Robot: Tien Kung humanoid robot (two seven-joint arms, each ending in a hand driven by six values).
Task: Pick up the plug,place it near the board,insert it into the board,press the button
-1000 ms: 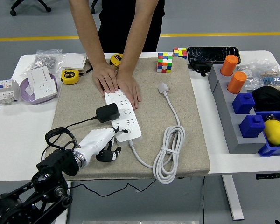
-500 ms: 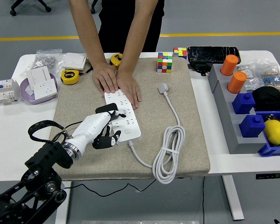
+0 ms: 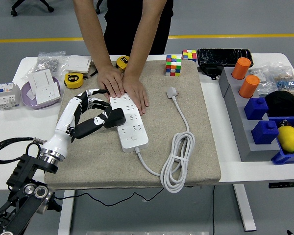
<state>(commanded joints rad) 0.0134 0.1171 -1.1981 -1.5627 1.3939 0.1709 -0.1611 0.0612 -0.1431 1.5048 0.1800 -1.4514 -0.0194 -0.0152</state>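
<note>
Nearest us, at the table's (image 3: 10, 125) near left corner, our left arm climbs in over the beige mat (image 3: 186, 161), and the left hand (image 3: 85, 117) sits over the mat's left side. Its fingers are open and spread beside the black plug (image 3: 114, 117), not closed around it. Our right hand is nowhere in view, so this job falls to the left alone.

What the coming move turns on, we judge, is this: the plug lies at the hand's right, touching the left long edge of the white board (image 3: 129, 122), about midway along it. The board's long axis runs from the mat's near middle toward its far left (slightly slanted), so the sockets lie just rightward of the plug.

Farther off, a person's hands (image 3: 122, 85) press flat on the board's far end, steadying it. The button sits on the board's near end, we think.
</note>
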